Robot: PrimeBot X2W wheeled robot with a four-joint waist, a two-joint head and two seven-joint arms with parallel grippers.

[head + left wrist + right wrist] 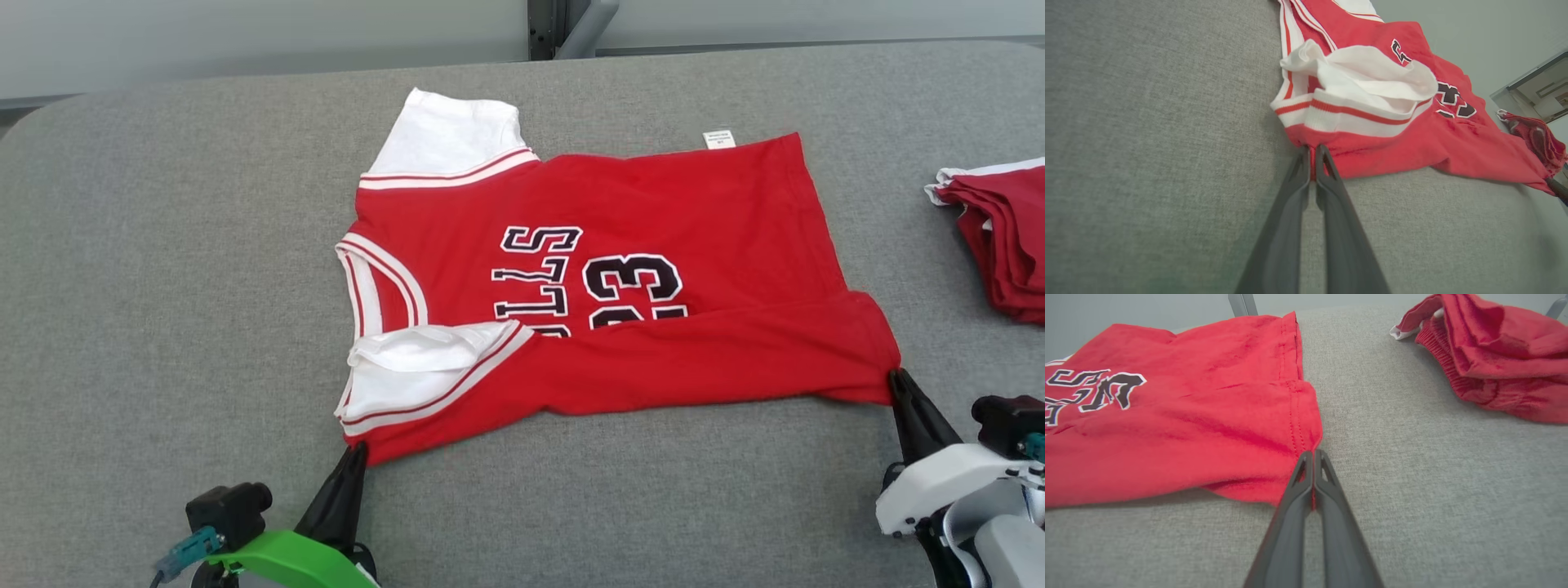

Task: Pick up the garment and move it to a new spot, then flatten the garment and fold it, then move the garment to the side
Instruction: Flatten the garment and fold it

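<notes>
head view has the red jersey lying near the middle of the grey padded table, collar toward the robot's left and hem toward its right, with the near long edge folded up over the front. black letters edged in white run across the chest, reading "lls" where they show, with the number "23" beside them; the fold covers the lower part of both. a small white label sticks out at the jersey's far edge, its print too small to read. the far sleeve, white with red stripes, lies flat, while the near sleeve is rumpled on top of the fold. the left gripper has its fingers pressed together on the near corner just below that rumpled sleeve, and the left wrist view shows red cloth pinched between the tips. the right gripper is likewise clamped on the near hem corner, a sliver of red between its closed fingers in the right wrist view. a pile of folded red clothes sits on the table toward the robot's right, apart from the jersey.
</notes>
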